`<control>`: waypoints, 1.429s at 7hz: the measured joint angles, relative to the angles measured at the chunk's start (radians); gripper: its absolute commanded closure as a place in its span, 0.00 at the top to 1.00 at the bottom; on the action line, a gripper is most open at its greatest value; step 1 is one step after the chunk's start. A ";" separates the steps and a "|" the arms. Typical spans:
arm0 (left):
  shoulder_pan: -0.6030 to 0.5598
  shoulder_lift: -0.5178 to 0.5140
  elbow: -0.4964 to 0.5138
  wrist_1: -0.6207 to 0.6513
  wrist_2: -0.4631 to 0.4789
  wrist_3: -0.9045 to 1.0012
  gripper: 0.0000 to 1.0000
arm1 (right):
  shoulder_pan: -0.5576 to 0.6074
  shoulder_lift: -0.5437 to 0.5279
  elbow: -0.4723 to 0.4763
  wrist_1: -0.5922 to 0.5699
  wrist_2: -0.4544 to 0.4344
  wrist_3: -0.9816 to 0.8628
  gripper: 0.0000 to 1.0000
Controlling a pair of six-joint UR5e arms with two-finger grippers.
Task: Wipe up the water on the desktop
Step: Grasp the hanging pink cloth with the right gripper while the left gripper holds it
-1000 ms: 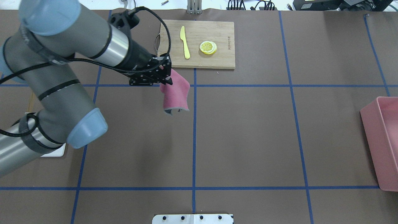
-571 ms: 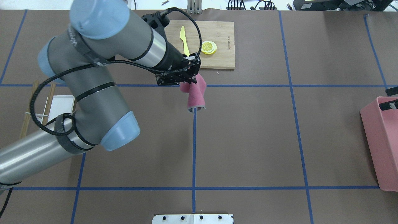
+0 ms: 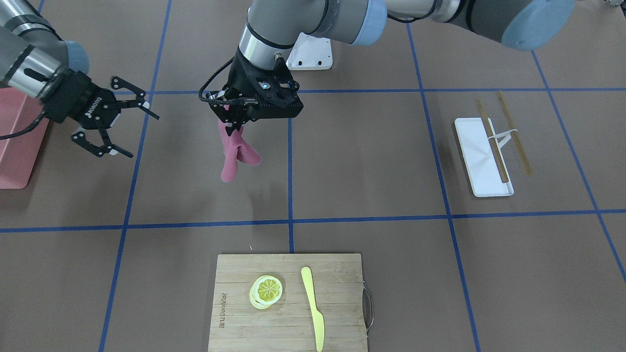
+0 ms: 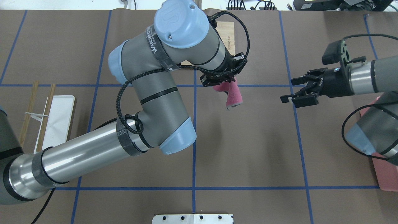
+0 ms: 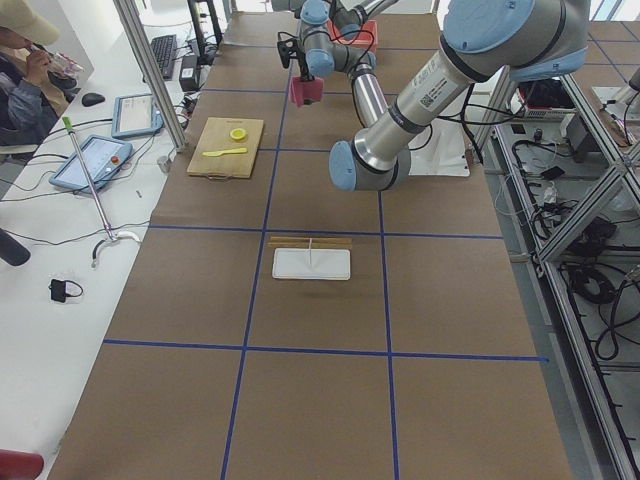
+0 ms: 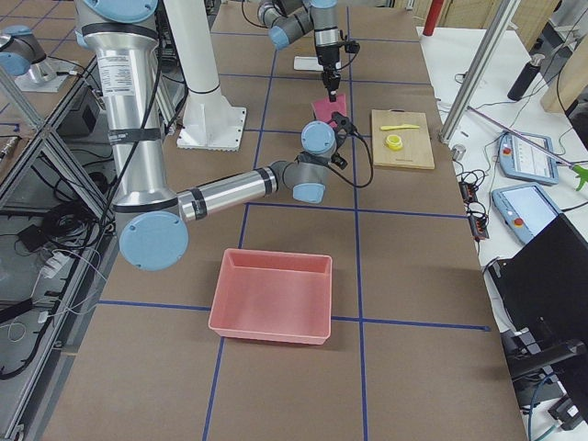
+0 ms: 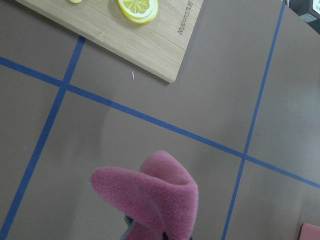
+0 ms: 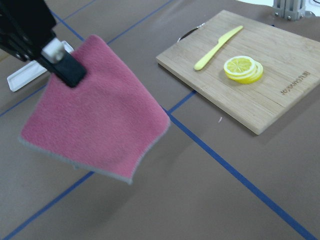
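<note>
The left gripper [image 4: 222, 81] is clamped on the top edge of a pink cloth [image 4: 233, 95]. The cloth hangs free with its long axis pointing straight down at the desktop [image 4: 248, 143] and does not touch it (its shadow lies on the brown surface below). It hangs just to the robot's right of the centre tape line, near the bamboo cutting board [image 3: 288, 298] but off its edge.

The right gripper [image 4: 288, 91] lies further to the robot's right, near the cloth but not touching it. Its 2 fingers are spread wide and aimed at the cloth.

The left arm is folded over the middle of the table, its fingers pointing down. No water can be made out in any view. As the left arm carries the cloth, handing it over to the right gripper looks like the likely next move.
</note>
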 measured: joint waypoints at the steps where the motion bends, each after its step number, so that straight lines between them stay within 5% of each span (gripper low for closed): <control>1: 0.011 -0.008 0.018 -0.001 0.025 -0.007 0.00 | -0.077 0.006 0.024 0.016 -0.119 0.020 0.99; 3: 0.027 -0.011 0.034 -0.002 0.059 -0.017 0.00 | -0.187 0.014 0.057 0.018 -0.294 0.040 0.99; 10: 0.029 -0.011 0.071 -0.085 0.091 -0.099 0.00 | -0.306 0.033 0.098 -0.017 -0.509 0.083 0.99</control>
